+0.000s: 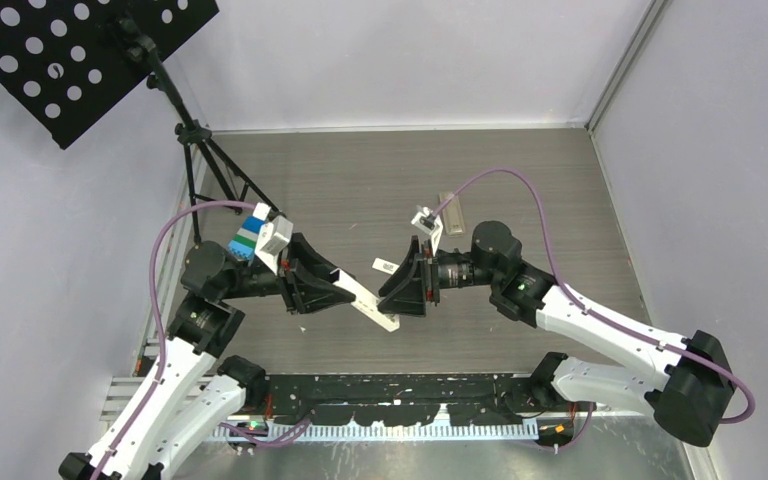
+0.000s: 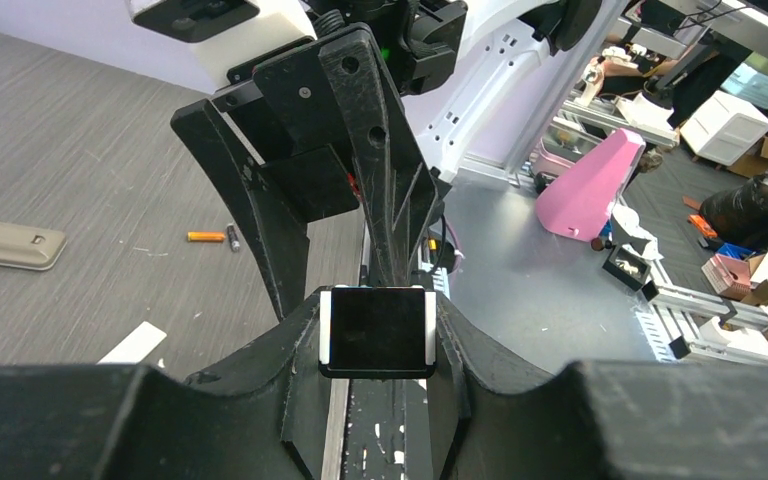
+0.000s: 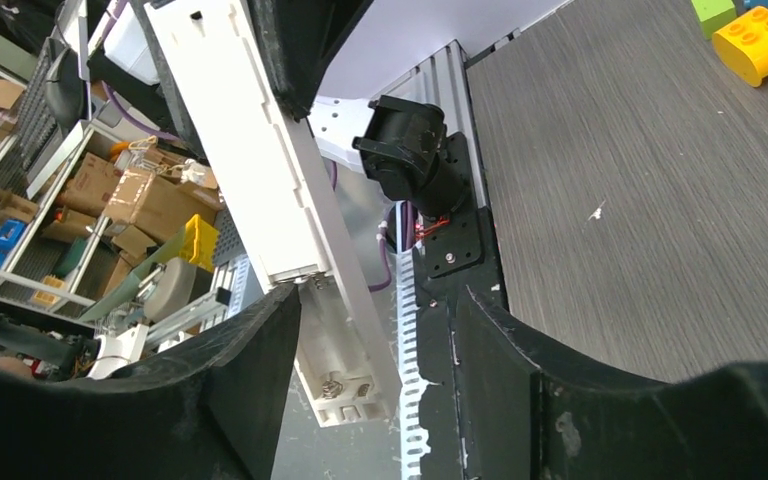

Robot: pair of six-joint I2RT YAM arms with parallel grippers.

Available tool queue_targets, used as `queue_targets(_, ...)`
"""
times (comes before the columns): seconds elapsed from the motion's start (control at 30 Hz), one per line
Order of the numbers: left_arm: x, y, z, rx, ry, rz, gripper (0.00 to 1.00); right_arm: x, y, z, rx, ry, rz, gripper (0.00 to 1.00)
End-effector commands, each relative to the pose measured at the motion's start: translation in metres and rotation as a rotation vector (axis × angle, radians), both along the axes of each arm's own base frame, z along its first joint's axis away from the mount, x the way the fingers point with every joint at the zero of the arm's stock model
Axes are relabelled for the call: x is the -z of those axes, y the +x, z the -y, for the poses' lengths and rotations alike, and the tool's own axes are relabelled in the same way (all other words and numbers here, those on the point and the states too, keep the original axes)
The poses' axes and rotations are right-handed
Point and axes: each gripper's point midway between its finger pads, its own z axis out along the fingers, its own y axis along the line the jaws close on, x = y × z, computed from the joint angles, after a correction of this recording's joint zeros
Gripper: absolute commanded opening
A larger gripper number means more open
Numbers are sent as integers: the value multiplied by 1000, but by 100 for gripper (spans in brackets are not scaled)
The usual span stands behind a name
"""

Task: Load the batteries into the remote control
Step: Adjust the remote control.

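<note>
White slim plastic remote control (image 1: 369,304) is clamped at one end by the left gripper (image 1: 330,283); right gripper (image 3: 372,330) straddles its other end, jaws apart; orange battery (image 2: 205,237) and dark battery (image 2: 233,237) lie on the grey table (image 2: 80,150).

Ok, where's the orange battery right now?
In the left wrist view, the orange battery lies on the table beside a dark battery, right of the grey remote.
</note>
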Motion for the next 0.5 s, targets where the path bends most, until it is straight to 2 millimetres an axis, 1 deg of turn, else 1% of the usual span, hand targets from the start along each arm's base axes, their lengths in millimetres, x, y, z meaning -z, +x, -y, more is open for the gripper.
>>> queue_targets(0.0,-21,15,-1,-78,-42,63,0,-19,-1,-3,-2,27,58,67)
queue_targets(0.1,-19,13,-1,-68,-34,72,0,-26,10,1,89,42,86,69)
queue_targets(0.17,-18,11,-2,-66,-29,89,0,-41,16,13,180,96,101,70)
queue_targets(0.2,-16,11,-2,-69,-25,98,0,-47,16,19,213,138,114,72)
queue_targets(0.23,-15,12,-3,-77,-24,104,0,-60,16,26,249,191,137,75)
queue_targets(0.3,-14,13,-3,-85,-25,105,0,-72,10,37,265,246,164,81)
queue_targets(0.33,-14,13,-3,-85,-26,106,0,-73,5,39,252,246,171,83)
queue_targets(0.4,-15,14,-3,-88,-27,107,0,-72,-4,40,202,217,176,85)
queue_targets(0.47,-16,15,-2,-88,-27,101,0,-65,-8,35,151,171,169,86)
